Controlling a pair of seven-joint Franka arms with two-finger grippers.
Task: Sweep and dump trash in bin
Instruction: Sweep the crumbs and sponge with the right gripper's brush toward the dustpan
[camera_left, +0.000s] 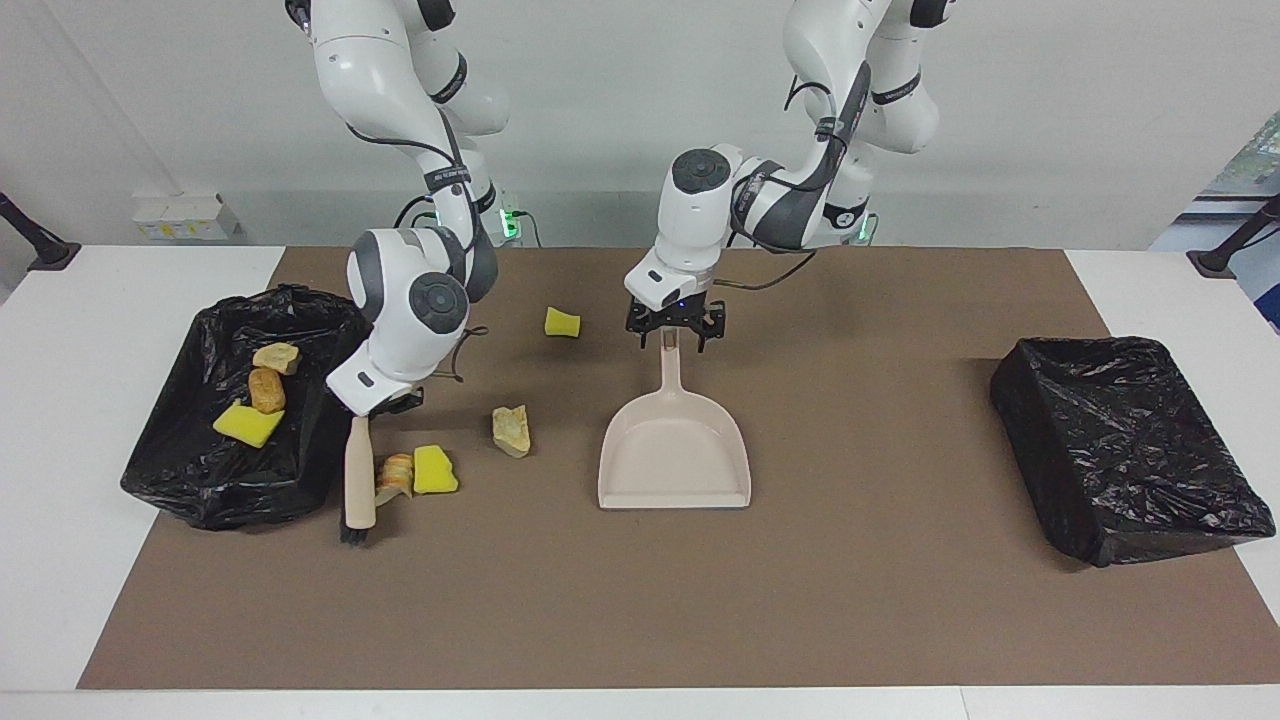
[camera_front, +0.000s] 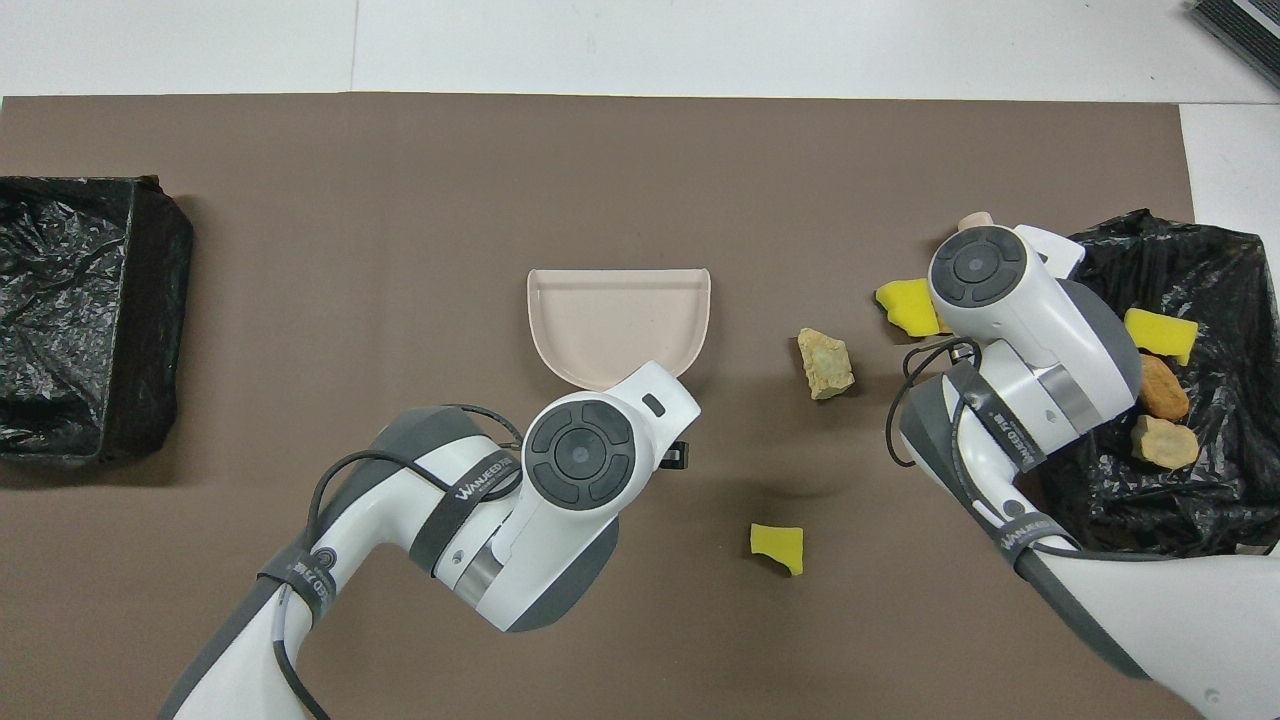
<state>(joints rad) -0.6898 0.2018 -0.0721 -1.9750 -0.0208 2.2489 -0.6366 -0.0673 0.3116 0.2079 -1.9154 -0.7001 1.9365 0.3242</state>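
Brown mat, right gripper clamps brush, left gripper spread, hiding dustpan handle

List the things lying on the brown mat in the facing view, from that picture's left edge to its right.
Black-lined bin holding three scraps → beige hand brush → tan stone-like lump → beige plastic dustpan → empty black-lined bin.

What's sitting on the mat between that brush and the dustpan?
In the facing view, four scraps lie between the brush and the dustpan: a bread-like slice, a yellow sponge chunk touching it, a tan lump nearer the dustpan, and another yellow chunk farther back.
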